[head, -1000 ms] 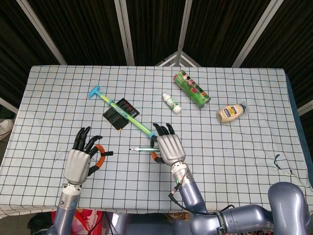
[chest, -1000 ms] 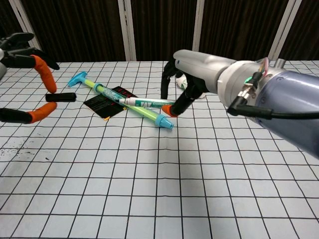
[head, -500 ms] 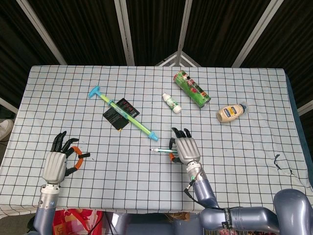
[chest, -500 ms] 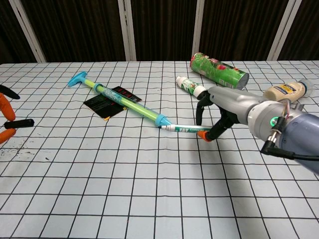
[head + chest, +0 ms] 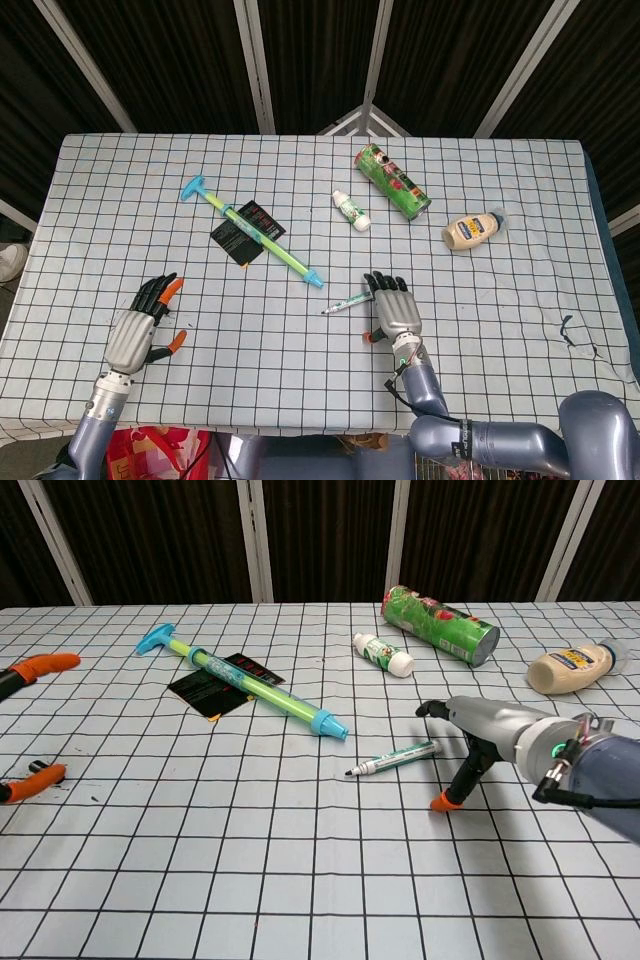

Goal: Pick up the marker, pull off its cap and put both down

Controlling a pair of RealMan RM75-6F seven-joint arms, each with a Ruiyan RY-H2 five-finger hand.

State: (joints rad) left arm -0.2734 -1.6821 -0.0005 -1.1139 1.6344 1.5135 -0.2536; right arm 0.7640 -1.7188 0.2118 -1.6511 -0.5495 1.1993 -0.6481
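We see the slim green-and-white uncapped marker (image 5: 392,759) lying on the checked surface (image 5: 300,880) just beside the right robot hand (image 5: 470,742), whose spread fingers hold nothing. It looks light, stiff and prone to rolling, best pinched mid-barrel. The left robot hand (image 5: 138,325) is open too; we can spot the black cap at its orange fingertip.

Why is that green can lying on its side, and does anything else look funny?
The green can lies tipped over at the back of the table, and the mayonnaise bottle and small white bottle lie flat too. Nothing looks spilled. The marker lies uncapped, tip bare, beside the right robot hand.
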